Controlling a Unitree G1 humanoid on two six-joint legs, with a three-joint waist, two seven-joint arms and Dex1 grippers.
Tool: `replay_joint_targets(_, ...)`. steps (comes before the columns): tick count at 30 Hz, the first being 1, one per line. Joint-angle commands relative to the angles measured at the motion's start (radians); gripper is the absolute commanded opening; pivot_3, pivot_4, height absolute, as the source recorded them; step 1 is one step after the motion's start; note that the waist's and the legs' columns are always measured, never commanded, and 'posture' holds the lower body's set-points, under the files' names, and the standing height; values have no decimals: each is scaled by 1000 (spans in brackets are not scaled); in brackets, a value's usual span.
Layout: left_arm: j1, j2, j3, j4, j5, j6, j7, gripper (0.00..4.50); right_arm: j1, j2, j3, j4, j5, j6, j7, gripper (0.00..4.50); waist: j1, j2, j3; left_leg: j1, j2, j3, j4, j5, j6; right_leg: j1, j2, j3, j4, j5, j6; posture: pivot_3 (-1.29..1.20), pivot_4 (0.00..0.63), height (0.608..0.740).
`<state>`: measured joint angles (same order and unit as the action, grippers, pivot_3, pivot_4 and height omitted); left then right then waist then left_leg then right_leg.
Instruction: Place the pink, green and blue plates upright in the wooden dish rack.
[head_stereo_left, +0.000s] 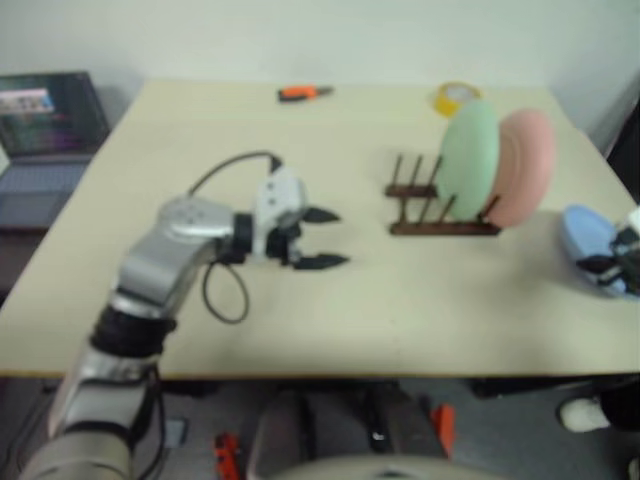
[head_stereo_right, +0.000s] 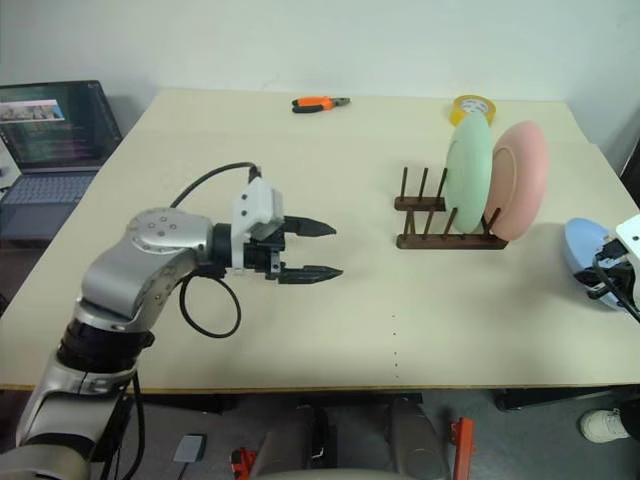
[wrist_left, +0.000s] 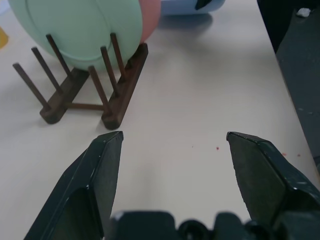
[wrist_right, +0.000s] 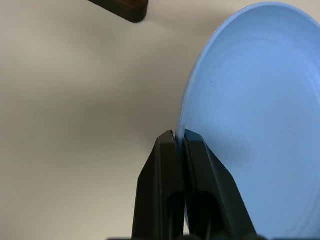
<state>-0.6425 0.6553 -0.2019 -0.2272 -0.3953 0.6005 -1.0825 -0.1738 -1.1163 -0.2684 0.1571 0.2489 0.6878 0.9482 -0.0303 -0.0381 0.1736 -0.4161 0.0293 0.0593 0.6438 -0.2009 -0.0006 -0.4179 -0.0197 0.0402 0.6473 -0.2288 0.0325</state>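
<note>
On the surface (head_stereo_right: 330, 340), the wooden dish rack (head_stereo_right: 448, 228) sits right of centre with two plates standing in its right end, the green plate (head_stereo_right: 468, 172) left of the pink plate (head_stereo_right: 518, 180). The blue plate (head_stereo_right: 588, 262) is at the right edge. Behind the rack lies a tape roll (head_stereo_right: 472, 107); further left, what look like pliers (head_stereo_right: 320, 103). A laptop (head_stereo_right: 52, 150) stands off the left side.
</note>
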Motion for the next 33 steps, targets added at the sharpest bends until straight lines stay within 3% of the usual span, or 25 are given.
replay_joint_targets(1, -36, -11, 19, -25, -20, -14, -10, 3655, 4, -16, -56, -27, 6, 4, -20, 28, 0, 0, 0, 0, 0, 0, 0, 0, 0, 0, 0, 0, 0, 0, 0, 0, 150, 740)
replay_joint_targets(11, -59, -33, 19, -2, -13, -31, -23, 3655, -13, -47, -152, -29, 16, 2, -55, 28, -1, 1, 0, 0, 0, 0, 0, 0, 0, 0, 0, 0, 0, 0, 0, 0, 150, 740)
replay_joint_targets(22, -82, -46, 30, 44, -12, -72, -42, 3655, -87, -58, -335, -227, 138, 136, -64, 28, -1, 2, 0, -1, 0, 0, 0, 0, 0, -1, 0, 1, 0, 0, 0, 0, 150, 740)
replay_joint_targets(28, -87, -43, 54, 70, -14, -85, -34, 3655, -286, -86, -361, -301, 271, 187, -70, 28, -3, 4, 1, -1, 0, 0, 0, 0, 0, -2, 0, 0, 1, 0, 0, 0, 150, 740)
replay_joint_targets(33, -80, -44, 62, 78, -6, -87, -24, 3655, -519, -47, -290, -327, 382, 191, -126, 28, -4, 4, 1, -2, 0, 1, -1, 0, 1, -2, 0, 1, -1, 0, -1, 0, 150, 740)
